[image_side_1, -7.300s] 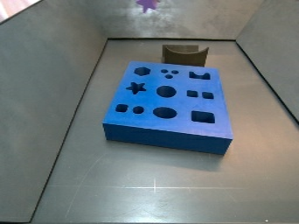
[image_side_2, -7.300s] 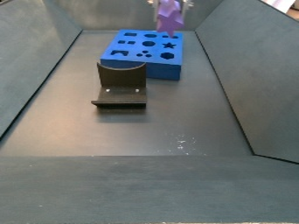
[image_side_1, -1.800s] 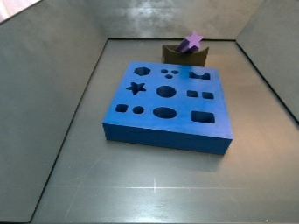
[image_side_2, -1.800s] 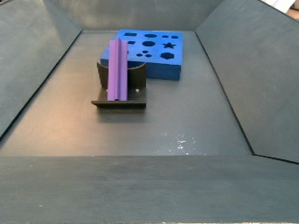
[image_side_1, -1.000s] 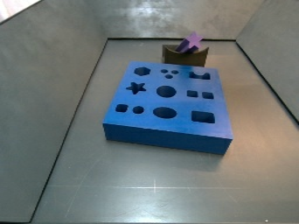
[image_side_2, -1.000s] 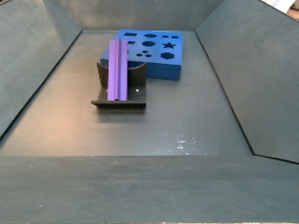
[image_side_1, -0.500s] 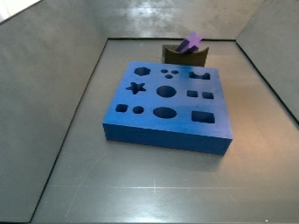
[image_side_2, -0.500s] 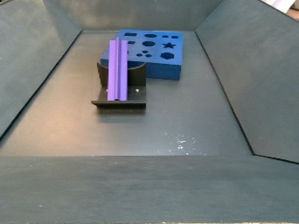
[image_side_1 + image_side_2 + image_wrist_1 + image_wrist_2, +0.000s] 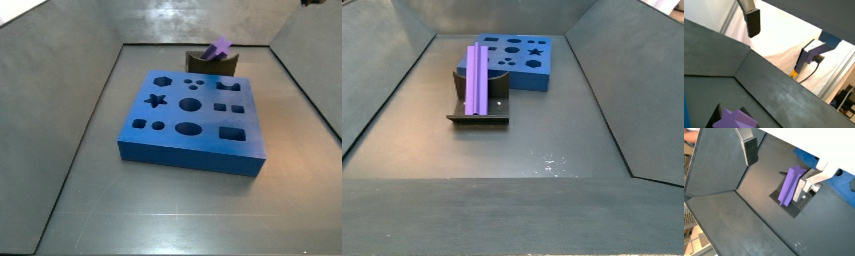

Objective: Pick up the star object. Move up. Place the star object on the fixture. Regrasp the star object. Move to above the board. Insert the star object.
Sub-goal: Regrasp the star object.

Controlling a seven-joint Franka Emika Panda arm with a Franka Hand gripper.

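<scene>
Claw high over the counter, empty; star object resting on the fixture.

Both wrist views show the two fingers spread wide with nothing between them, well above the fixture. Star object lies lengthwise along the fixture, one end propped in the notch, tilted; in a side view its purple end pokes above the block. Board sits flat on the grey counter, just beside the fixture, all holes unfilled.
</scene>
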